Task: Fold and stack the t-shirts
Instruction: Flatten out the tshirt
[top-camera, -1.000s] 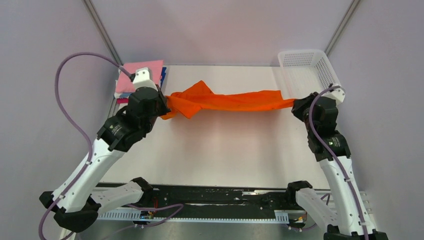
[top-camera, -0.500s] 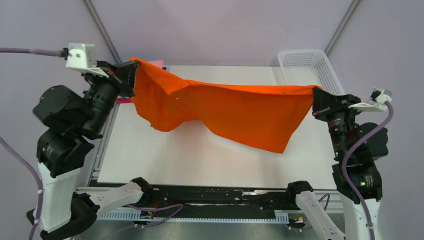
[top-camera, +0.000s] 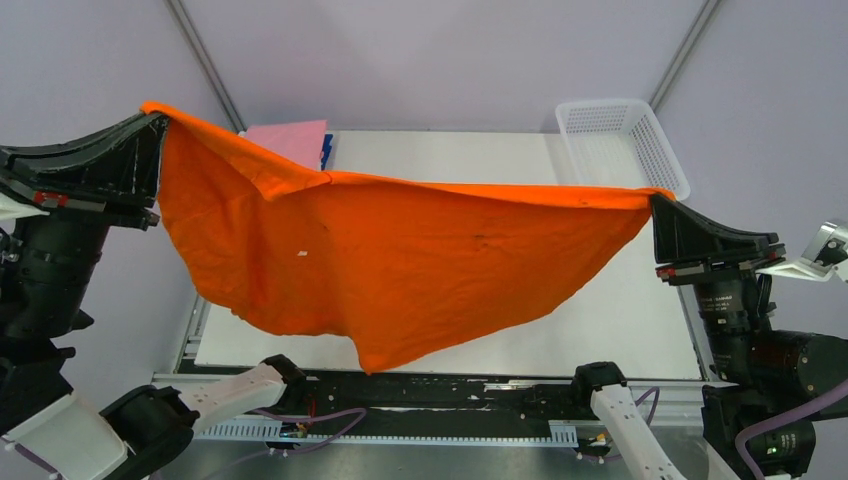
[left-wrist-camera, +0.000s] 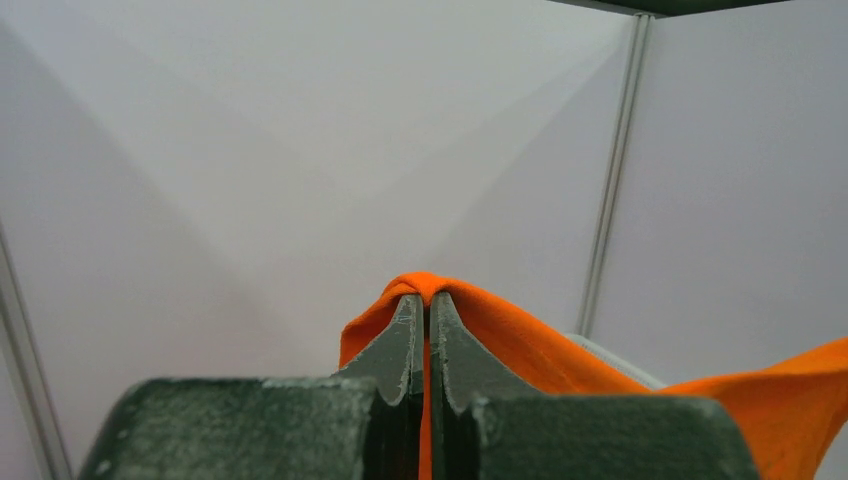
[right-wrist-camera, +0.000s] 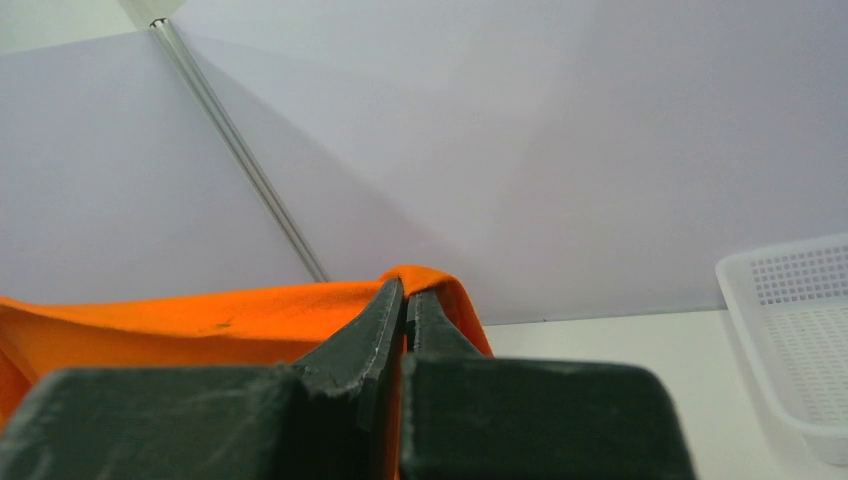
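Note:
The orange t-shirt (top-camera: 400, 260) hangs spread in the air between my two grippers, high above the table. My left gripper (top-camera: 158, 118) is shut on its left corner; in the left wrist view the cloth (left-wrist-camera: 500, 330) wraps over the closed left gripper (left-wrist-camera: 427, 297). My right gripper (top-camera: 655, 200) is shut on its right corner; in the right wrist view the orange cloth (right-wrist-camera: 200, 320) drapes over the closed right gripper (right-wrist-camera: 405, 290). The shirt's lower edge droops toward the near table edge. A pink folded shirt (top-camera: 295, 140) lies at the back left, with blue cloth (top-camera: 327, 148) under it.
A white mesh basket (top-camera: 620, 140) stands at the back right corner, also in the right wrist view (right-wrist-camera: 800, 330). The white table (top-camera: 450, 150) shows behind the shirt. Metal frame posts (top-camera: 205, 60) rise at both back corners.
Both grippers have risen and moved toward the camera, lifting the orange shirt from a bunched strip above the table into a wide hanging sheet.

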